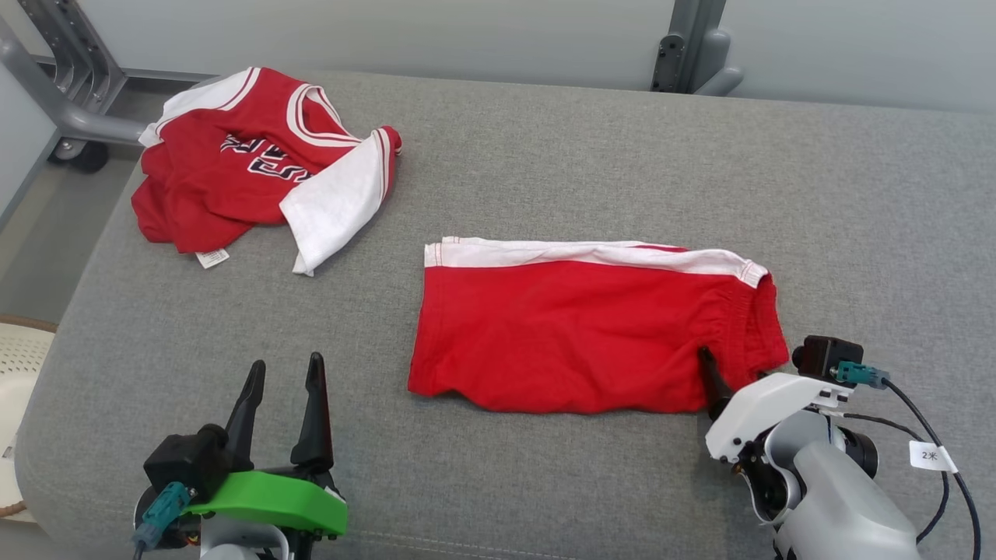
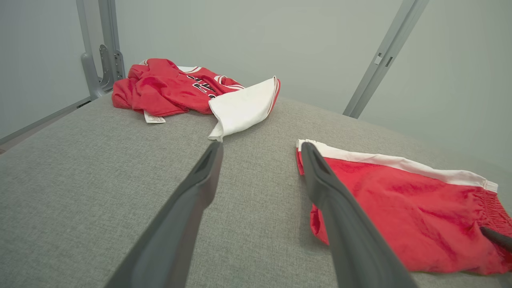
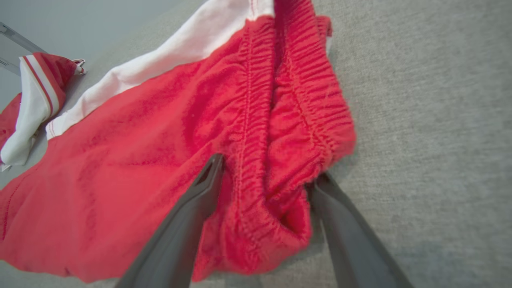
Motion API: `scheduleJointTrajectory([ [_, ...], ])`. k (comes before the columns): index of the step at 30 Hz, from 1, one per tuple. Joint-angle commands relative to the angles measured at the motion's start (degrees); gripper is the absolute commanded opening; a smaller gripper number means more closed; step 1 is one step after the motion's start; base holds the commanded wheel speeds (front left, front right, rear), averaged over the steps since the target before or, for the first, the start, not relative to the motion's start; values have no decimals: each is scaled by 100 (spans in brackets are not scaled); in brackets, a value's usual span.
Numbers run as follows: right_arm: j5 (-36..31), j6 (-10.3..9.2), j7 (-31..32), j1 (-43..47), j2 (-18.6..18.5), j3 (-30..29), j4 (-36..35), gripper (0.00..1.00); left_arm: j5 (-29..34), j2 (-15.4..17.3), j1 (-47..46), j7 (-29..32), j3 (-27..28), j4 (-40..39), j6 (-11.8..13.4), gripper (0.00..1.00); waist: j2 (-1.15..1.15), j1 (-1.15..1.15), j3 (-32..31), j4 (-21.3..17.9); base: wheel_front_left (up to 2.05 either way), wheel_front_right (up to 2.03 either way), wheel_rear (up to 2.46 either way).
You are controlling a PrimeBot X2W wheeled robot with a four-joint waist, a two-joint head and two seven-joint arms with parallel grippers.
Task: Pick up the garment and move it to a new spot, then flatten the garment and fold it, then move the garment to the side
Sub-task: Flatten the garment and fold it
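Red shorts (image 1: 583,334) lie flat, apparently folded once. Right gripper (image 3: 266,170) gapes astride the waistband (image 3: 296,100), not yet closed; left gripper (image 1: 285,362) gapes empty. Moving them aside likely remains.

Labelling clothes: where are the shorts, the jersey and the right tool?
shorts (image 1: 576,334), head view, middle of red panel.
jersey (image 1: 198,194), head view, red front fabric.
right tool (image 3: 266,170), right wrist view, midway between fingertips.

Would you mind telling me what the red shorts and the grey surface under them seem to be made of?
The red shorts look like a soft knit, probably cotton or a blend: matte, slightly fuzzy, with a gathered elastic waistband. The grey surface looks like woven upholstery cloth over padding: flecked matte weave, rounded front edge with a stitched seam.
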Motion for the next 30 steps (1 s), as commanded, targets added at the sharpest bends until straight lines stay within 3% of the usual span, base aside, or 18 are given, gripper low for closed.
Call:
scheduleJointTrajectory([
  [1, 57, 0, -21, -38, 13, 78, 109, 100, 48, -26, 39, -12, 39, 12, -33, 100, 57, 0, 9, -6, 0, 0, 0],
  [4, -19, 0, -125, -162, 13, 187, 369, 100, 106, -54, 32, -12, 80, 28, -62, 100, 57, 0, 25, -12, 0, 0, 0],
  [5, -125, 0, -193, -224, 12, 196, 477, 86, 119, -63, 29, -12, 91, 34, -76, 100, 57, 0, 30, -13, 0, 0, 0],
  [6, -170, -1, -261, -283, 12, 193, 579, 49, 139, -73, 24, -12, 101, 41, -90, 100, 57, 0, 35, -13, 0, 0, 0],
  [7, -171, -1, -331, -339, 12, 173, 655, 37, 156, -80, 19, -12, 113, 46, -94, 100, 57, 0, 37, -13, 0, 0, 0],
  [8, -182, -1, -397, -402, 9, 152, 744, 11, 169, -86, 16, -12, 124, 52, -104, 100, 57, 0, 38, -16, 0, 0, 0],
  [9, -189, -1, -460, -459, 7, 133, 809, 0, 178, -93, 15, -12, 138, 58, -115, 100, 57, 0, 41, -21, 0, 0, 0],
  [18, 298, -2, -651, -607, -54, 109, 896, 0, 245, -161, 45, -12, 210, 107, -185, 100, 57, 0, 44, -332, 0, 0, 0],
  [30, 782, -2, -82, -248, -1175, -49, 212, 0, 307, -204, -6, -6, 170, 176, -239, 100, 57, 0, 19, -823, 0, 0, 0],
])
